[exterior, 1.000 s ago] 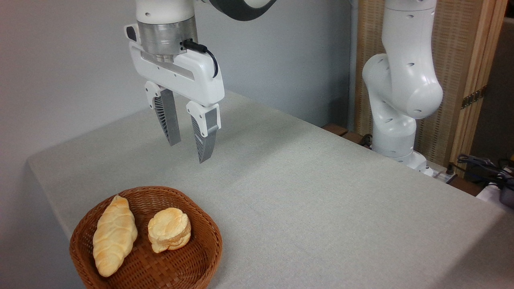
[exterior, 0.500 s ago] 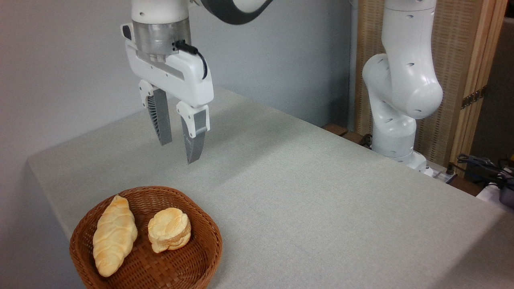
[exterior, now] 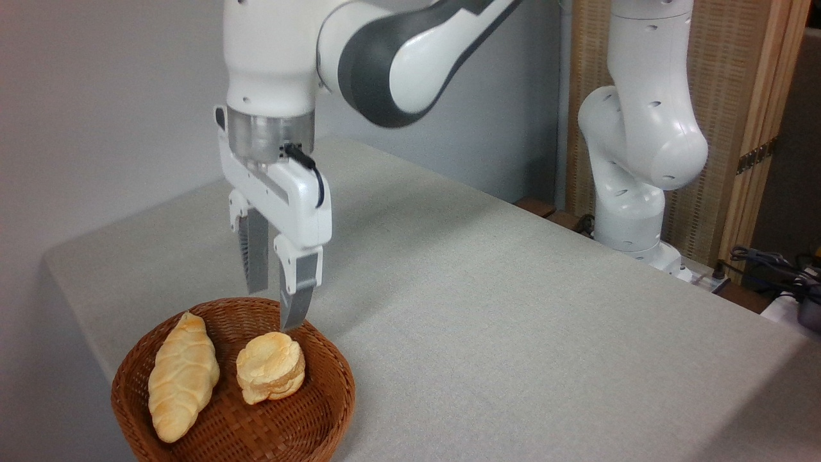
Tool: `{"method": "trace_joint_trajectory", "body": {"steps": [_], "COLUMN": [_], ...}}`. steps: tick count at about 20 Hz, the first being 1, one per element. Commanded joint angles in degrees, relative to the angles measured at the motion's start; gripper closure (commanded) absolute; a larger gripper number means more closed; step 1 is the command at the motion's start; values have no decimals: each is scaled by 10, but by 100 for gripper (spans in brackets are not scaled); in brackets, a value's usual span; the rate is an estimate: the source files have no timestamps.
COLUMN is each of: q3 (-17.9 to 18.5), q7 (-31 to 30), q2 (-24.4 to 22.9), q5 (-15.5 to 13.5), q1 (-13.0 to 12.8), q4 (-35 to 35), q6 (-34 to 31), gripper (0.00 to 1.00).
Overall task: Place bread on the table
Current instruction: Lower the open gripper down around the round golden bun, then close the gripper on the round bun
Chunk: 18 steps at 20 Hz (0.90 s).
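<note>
1. The white two-finger gripper (exterior: 274, 309) points straight down from a white and dark grey robot arm, its grey fingers apart with nothing between them.
2. Its fingertips hang just above the far rim of a round brown wicker basket (exterior: 333, 398); the nearer fingertip sits right above the bread, and whether it touches cannot be told.
3. The bread, a small round puffy bun of pale golden-orange (exterior: 270, 367), lies in the right half of the basket. It is thick and roughly circular, so it has no clear long axis; its flat top faces up and leans slightly toward the camera, with a flaky layered edge around the side.
4. Just to its left, not quite touching, lies a longer pointed loaf in the same colour (exterior: 183, 376). Its long axis runs from the basket's far rim toward the near rim, tips at each end.
5. The basket stands on the near left corner of the counter covered in light grey-beige woven cloth (exterior: 500, 308), close to the counter's left edge.
6. To the right of the basket and behind it, the cloth stretches wide and bare to the far edge and to the right.
7. The arm's white base (exterior: 632, 231) stands beyond the counter's far right edge, before a wooden slatted screen (exterior: 737, 128).
</note>
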Motion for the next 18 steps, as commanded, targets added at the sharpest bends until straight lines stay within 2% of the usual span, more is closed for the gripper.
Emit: {"method": "trace_joint_trajectory", "body": {"steps": [1,8,15,16,18], "q3": [9,1,-2,-2,-2], "q7": [10,9,9,9,10], "q2": [32,74,87,88,87], "q5": [-3,-18,-20,-20,-20], "q1": [-3,-4,-5,-5,-5], "q4": [-2,2,2,2,2], "q6": [41,64,74,73,72], "gripper": [0,0,0,7,38]}}
